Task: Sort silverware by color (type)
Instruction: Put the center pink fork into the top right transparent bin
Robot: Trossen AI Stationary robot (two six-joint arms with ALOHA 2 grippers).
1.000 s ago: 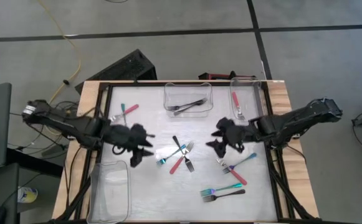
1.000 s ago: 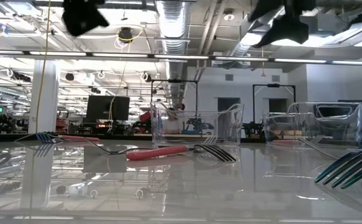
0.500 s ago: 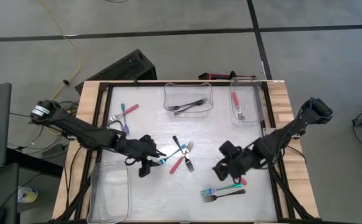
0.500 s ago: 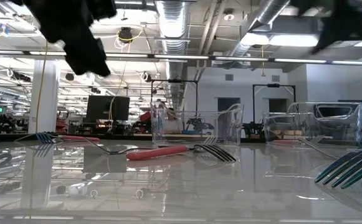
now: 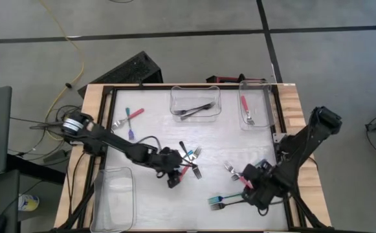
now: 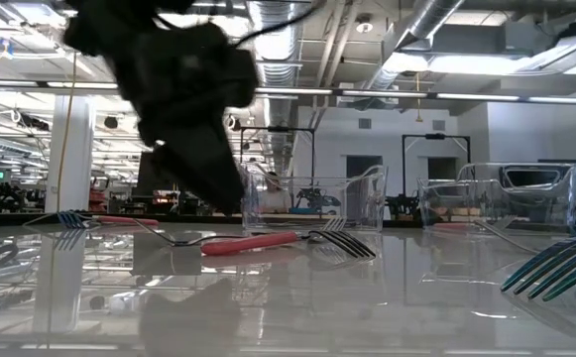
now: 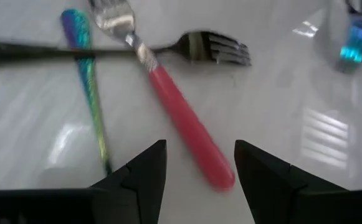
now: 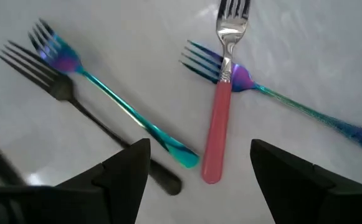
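Both grippers spread above forks

Left gripper (image 7: 197, 163) straddles a red fork (image 7: 184, 121) (untouched); right gripper (image 8: 196, 171), empty, hovers over another red-handled fork (image 8: 219, 124).

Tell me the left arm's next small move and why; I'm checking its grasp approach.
Probably lower straight down and close. The left gripper hovers with open jaws astride the red-handled fork with silver tines, whose handle end lies between them, clear of the iridescent teal fork alongside.
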